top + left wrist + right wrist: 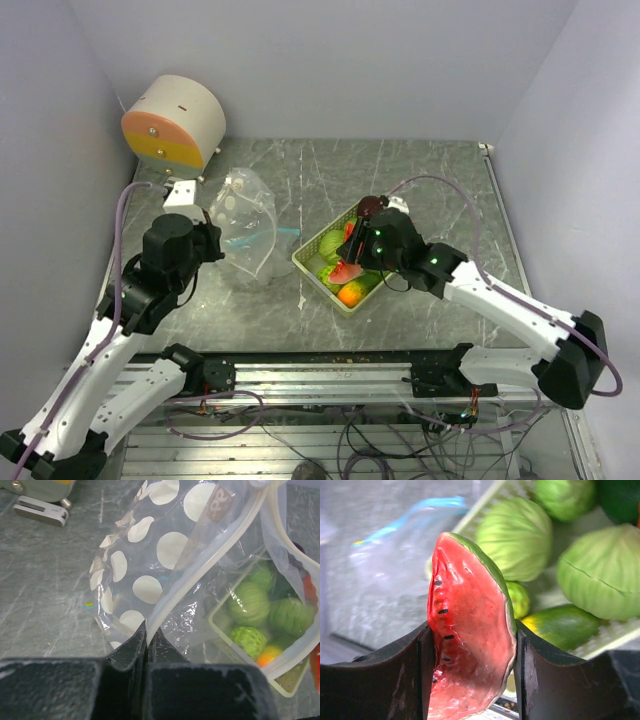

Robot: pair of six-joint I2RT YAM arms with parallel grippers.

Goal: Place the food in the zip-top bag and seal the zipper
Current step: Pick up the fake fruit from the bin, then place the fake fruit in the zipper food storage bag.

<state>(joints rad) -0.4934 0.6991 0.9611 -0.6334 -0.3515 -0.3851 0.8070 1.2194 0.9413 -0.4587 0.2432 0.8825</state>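
Observation:
My right gripper (470, 645) is shut on a red watermelon slice (470, 630) with a green rind, held just above the pale basket (305, 262); the slice also shows in the top view (347, 271). Green round toy foods (517, 537) and an orange one (350, 294) lie in the basket. A dark maroon piece (370, 207) sits at the basket's far end. My left gripper (147, 635) is shut on the white rim of the clear zip-top bag (150, 545) with white dots, holding its mouth open. The bag (245, 225) stands left of the basket.
A round cream and orange device (172, 122) stands at the back left, with a small white block (180, 192) in front of it. Another clear bag's blue zipper strip (285, 232) points toward the basket. Walls close in on both sides.

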